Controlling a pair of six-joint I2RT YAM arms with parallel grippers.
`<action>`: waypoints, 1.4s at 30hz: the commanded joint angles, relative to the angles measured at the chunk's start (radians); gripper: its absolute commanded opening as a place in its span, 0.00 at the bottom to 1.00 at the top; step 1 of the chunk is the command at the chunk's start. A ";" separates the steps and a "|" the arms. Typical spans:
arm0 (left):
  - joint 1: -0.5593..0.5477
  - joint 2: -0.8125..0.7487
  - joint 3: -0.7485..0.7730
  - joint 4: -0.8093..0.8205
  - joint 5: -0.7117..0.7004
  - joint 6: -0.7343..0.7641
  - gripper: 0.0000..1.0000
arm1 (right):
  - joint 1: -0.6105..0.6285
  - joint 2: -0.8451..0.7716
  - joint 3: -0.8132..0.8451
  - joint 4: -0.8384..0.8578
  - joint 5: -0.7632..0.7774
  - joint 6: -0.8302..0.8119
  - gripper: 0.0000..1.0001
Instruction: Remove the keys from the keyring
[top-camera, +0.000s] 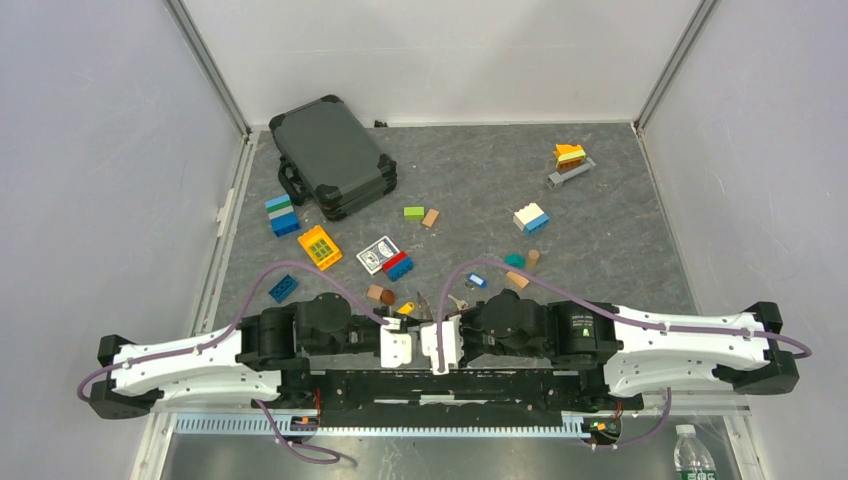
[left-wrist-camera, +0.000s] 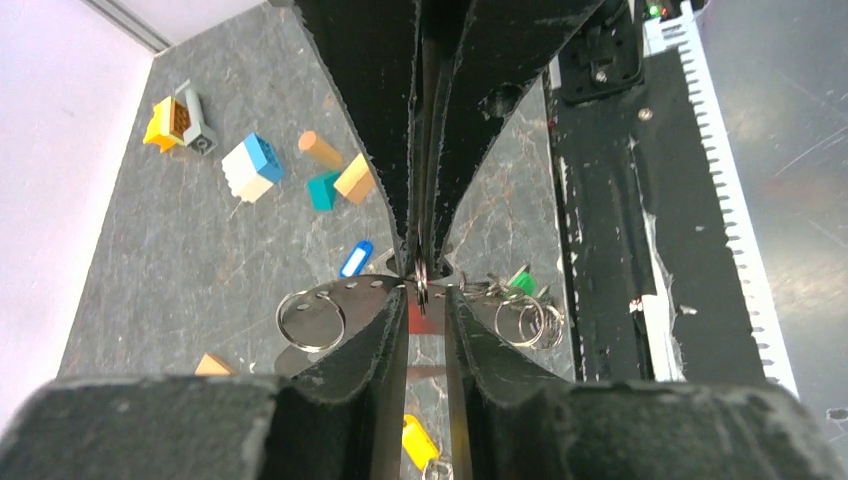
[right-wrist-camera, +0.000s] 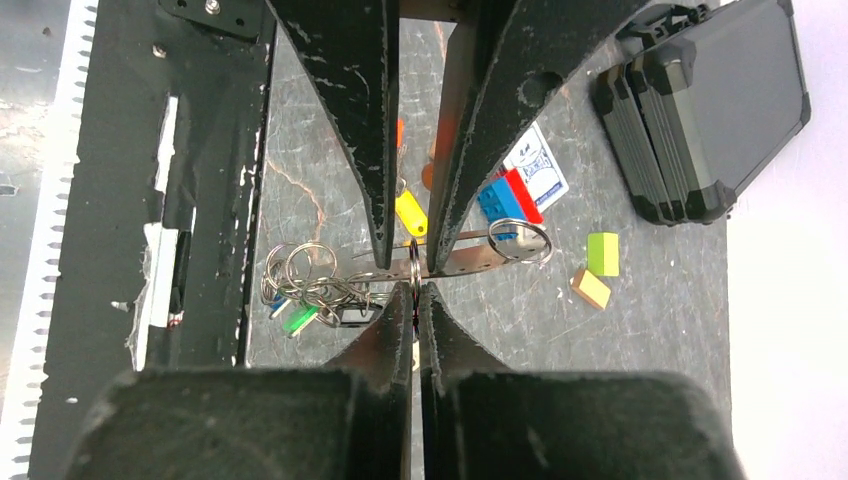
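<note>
We see the right pincer (right-wrist-camera: 415, 300) pressed together on the thin keyring (right-wrist-camera: 413, 262), edge-on above the surface (top-camera: 620, 240), and the left pincer (left-wrist-camera: 426, 295) meeting it tip to tip, fingers (left-wrist-camera: 380, 330) slightly apart. The keys (right-wrist-camera: 300, 318) cluster among split rings (right-wrist-camera: 300, 265) just beside. The playing-card box (right-wrist-camera: 537, 168) shows a blue figure, its print too small to read, touching red and blue bricks (right-wrist-camera: 505, 198) near a dark case (right-wrist-camera: 700, 110).

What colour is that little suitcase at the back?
The hard plastic suitcase is dark grey, clearest from the top camera.
</note>
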 joint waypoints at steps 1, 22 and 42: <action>-0.002 0.012 0.054 -0.021 -0.028 0.047 0.26 | 0.002 0.010 0.068 -0.016 0.016 0.018 0.00; -0.003 0.040 0.037 0.060 -0.007 0.021 0.22 | 0.001 0.075 0.090 0.011 -0.002 0.070 0.00; -0.002 -0.075 -0.069 0.211 0.034 -0.039 0.02 | 0.001 -0.109 -0.117 0.283 -0.019 0.043 0.16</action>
